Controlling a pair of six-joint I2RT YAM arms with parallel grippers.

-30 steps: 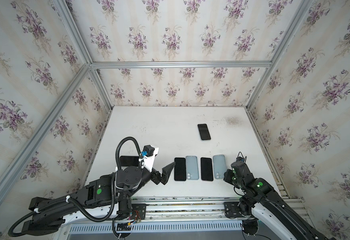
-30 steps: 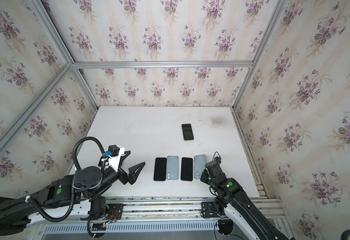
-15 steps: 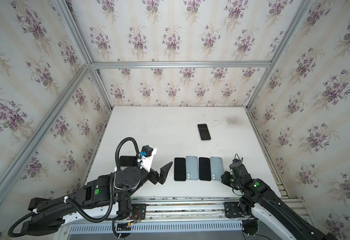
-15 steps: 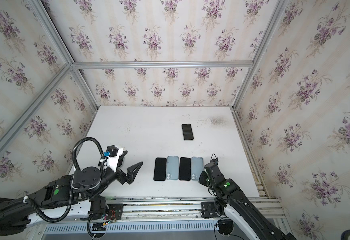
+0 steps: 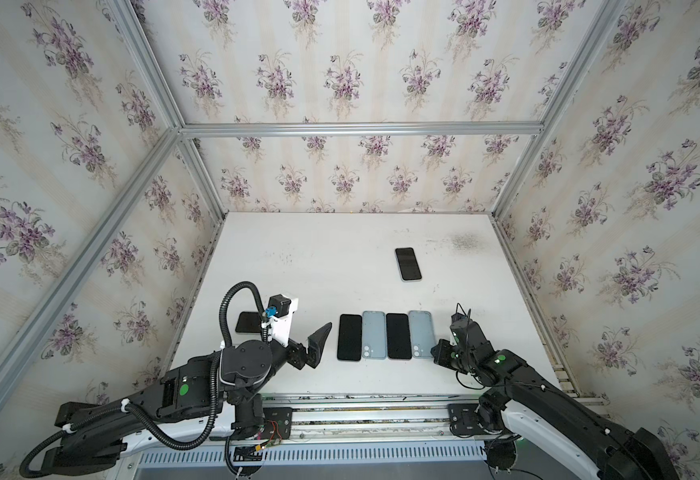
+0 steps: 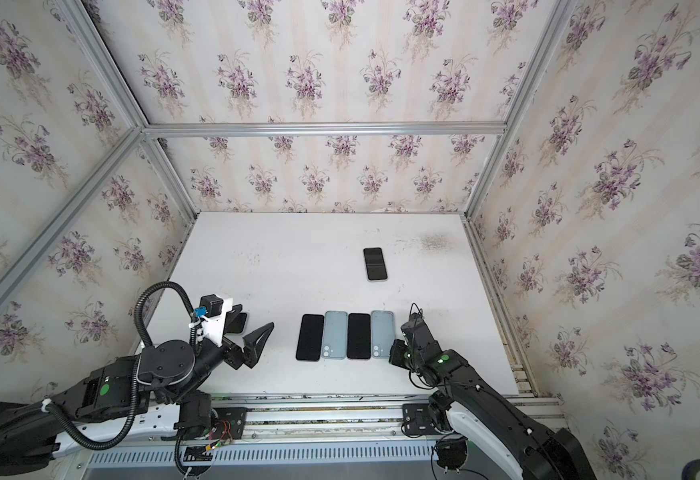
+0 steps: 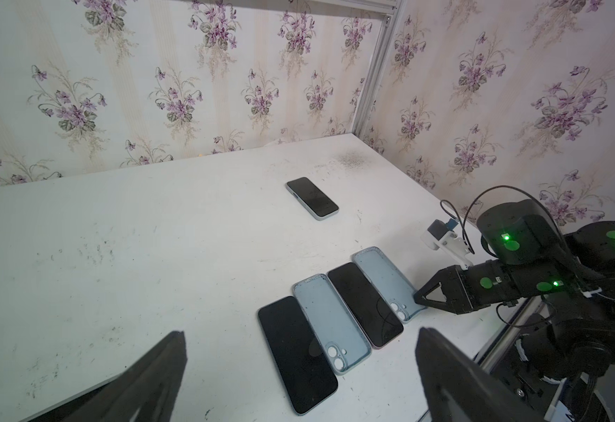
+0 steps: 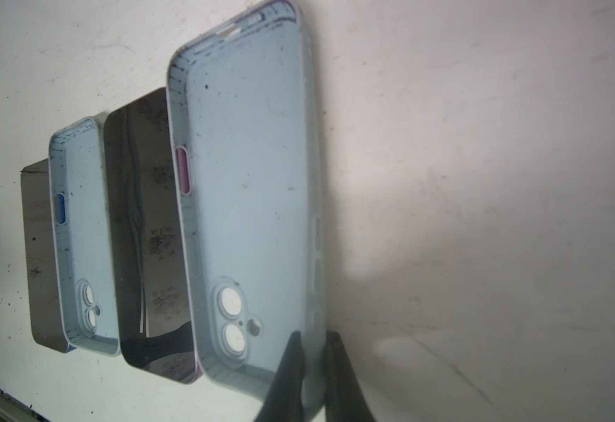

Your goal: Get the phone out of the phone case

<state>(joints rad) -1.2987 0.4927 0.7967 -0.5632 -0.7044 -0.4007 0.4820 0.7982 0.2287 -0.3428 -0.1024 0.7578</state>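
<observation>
Phone case [image 8: 254, 204], empty, at the row's right end, has its outer wall pinched by the right gripper [image 8: 311, 339], jaws closed on it; left gripper [image 7: 300, 330] hangs spread wide. Dragging sideways could shove the neighbouring phone [image 8: 145, 219]; the cased phone [image 5: 408, 264] lies well behind.

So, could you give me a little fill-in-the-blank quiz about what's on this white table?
1. The near row holds ___ flat items: black glass-fronted phones alternating with empty pale blue plastic cases.
2. The right jaws are shut on the rim of the row's end ___.
3. The left jaws stand ___, holding nothing.
Missing: four; case; open.
</observation>
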